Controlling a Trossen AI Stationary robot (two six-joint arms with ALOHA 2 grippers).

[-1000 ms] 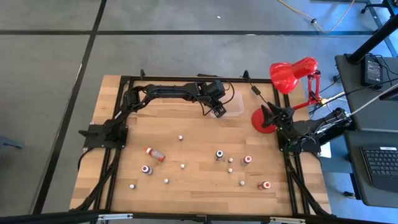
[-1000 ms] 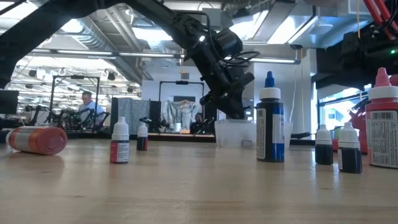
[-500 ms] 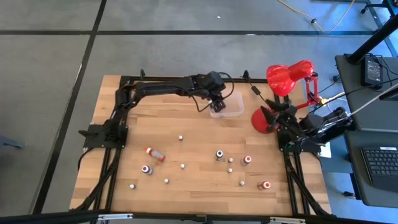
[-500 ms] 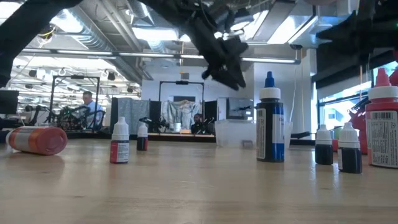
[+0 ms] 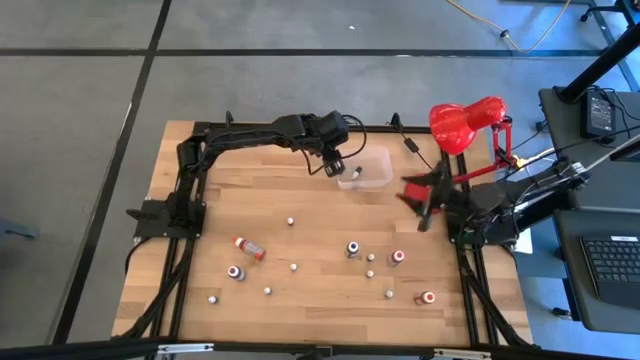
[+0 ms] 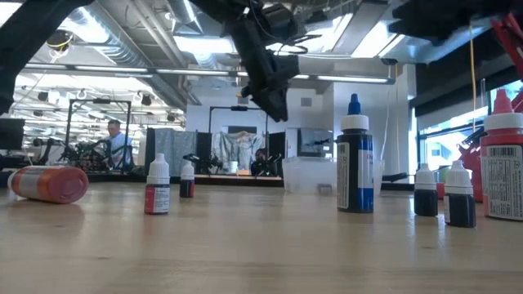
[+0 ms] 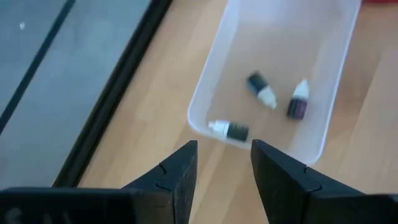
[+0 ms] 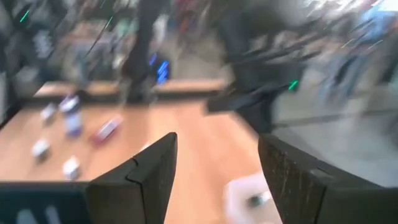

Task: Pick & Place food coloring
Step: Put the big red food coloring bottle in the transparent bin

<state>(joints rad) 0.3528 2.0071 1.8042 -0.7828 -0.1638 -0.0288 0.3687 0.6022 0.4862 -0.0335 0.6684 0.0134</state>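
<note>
From above, the left gripper [image 5: 334, 166] hangs at the near-left edge of the clear tub [image 5: 375, 180], while food coloring bottles [image 5: 352, 248] stand and lie scattered over the wooden table [image 5: 200, 260]; the right gripper [image 5: 420, 200] is raised beside the red lamp [image 5: 468, 120].

At table height, upright bottles [image 6: 158, 185] line the foreground, one red bottle [image 6: 49, 184] on its side.

The left wrist camera shows its fingers [image 7: 177, 180] parted and empty, three small bottles [image 7: 229, 130] lying in the tub [image 7: 205, 93].

The right wrist view, blurred, shows fingers [image 8: 149, 177] spread wide, nothing between them.

The bottles look light, rigid and smooth, likely to tip or roll; a grip across the body below the cap seems safest.
</note>
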